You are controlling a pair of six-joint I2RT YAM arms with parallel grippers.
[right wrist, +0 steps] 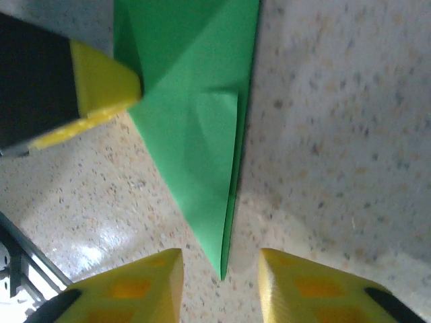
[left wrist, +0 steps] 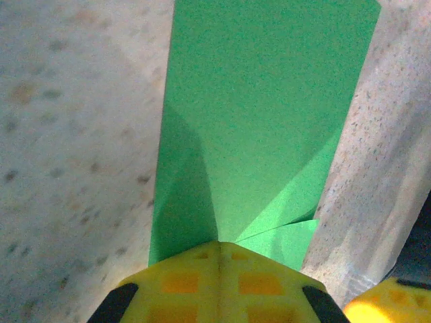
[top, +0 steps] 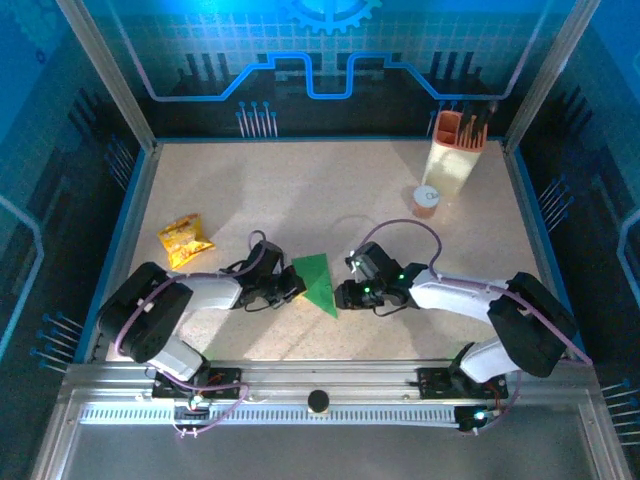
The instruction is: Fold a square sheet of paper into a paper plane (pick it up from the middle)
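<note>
Left gripper (left wrist: 219, 259), closed, pins the paper (left wrist: 262, 121) at frame bottom; right gripper (right wrist: 221, 276), narrowly parted, should crease the tip gently.

Green paper (top: 318, 280) — folded into narrow pointed triangle, creased, lying flat mid-workspace — tip toward near edge.

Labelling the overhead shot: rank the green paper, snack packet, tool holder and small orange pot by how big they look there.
1. tool holder, largest.
2. snack packet and green paper: too alike to rank.
3. small orange pot, smallest.
</note>
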